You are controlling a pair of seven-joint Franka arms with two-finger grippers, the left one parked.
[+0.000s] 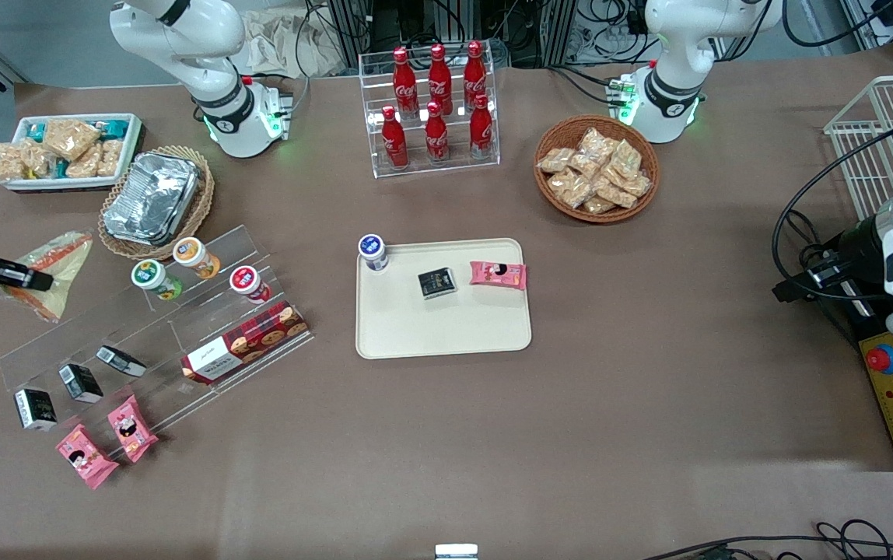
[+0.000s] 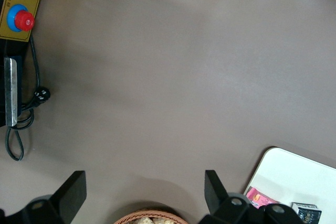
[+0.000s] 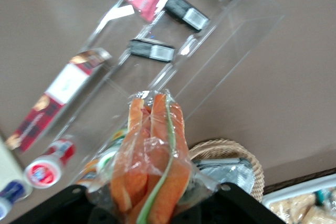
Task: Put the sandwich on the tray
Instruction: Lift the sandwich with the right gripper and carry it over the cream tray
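The sandwich [image 1: 57, 264], a wedge in clear wrap with orange and green layers, is held in my right gripper [image 1: 33, 278] at the working arm's end of the table, beside the acrylic shelf. In the right wrist view the gripper [image 3: 152, 214] is shut on the sandwich [image 3: 152, 156], which hangs above the shelf. The cream tray [image 1: 446, 330] lies at the table's middle, far from the gripper. It holds a blue-lidded cup [image 1: 372, 250], a black packet [image 1: 436, 282] and a pink packet [image 1: 498, 274]. A corner of the tray also shows in the left wrist view [image 2: 294, 169].
A stepped acrylic shelf [image 1: 159, 327] holds cups, a cookie box, black packets and pink packets. A wicker basket of foil containers [image 1: 152, 198] and a white bin of snacks [image 1: 65, 148] stand near the gripper. A cola rack [image 1: 435, 109] and a cracker basket [image 1: 597, 169] stand farther from the front camera.
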